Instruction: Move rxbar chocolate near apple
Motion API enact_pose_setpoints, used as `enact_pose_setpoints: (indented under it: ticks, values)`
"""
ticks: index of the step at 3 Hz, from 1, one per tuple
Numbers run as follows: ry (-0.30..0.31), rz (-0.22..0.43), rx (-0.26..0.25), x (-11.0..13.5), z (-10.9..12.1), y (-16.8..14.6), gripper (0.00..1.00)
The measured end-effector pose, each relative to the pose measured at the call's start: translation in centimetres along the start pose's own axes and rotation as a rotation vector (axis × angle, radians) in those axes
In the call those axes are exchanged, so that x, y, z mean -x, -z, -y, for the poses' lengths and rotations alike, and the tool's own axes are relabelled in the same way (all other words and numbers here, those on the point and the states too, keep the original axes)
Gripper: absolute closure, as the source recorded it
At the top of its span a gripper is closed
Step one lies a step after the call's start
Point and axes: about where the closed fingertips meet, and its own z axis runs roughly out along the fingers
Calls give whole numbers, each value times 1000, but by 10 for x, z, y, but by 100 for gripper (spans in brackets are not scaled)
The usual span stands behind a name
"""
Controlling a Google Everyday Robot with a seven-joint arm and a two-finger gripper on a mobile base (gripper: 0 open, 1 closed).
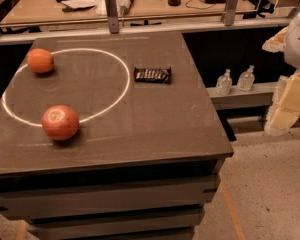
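Note:
The rxbar chocolate [152,74] lies flat on the dark table, right of a white ring drawn on the top. The apple [60,122], large, reddish and glossy, sits at the front left on the ring's line. My gripper [288,105] shows as pale blocky parts at the right edge of the view. It is off the table, well to the right of the bar, and holds nothing that I can see.
A smaller orange fruit [40,60] sits at the back left of the table [155,134]. Two small plastic bottles [235,80] stand on a low ledge to the right. A cluttered desk [50,6] lies behind a rail at the back.

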Motion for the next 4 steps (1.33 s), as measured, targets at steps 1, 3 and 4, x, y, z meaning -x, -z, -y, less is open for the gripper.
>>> enact_pose_setpoints:
  ticks: [1,3,4]
  values:
    - [9,5,-8,2,0,2,0]
    - [116,229,14,98,52,-36,0]
    - [160,353,56,155,79,-65,0]
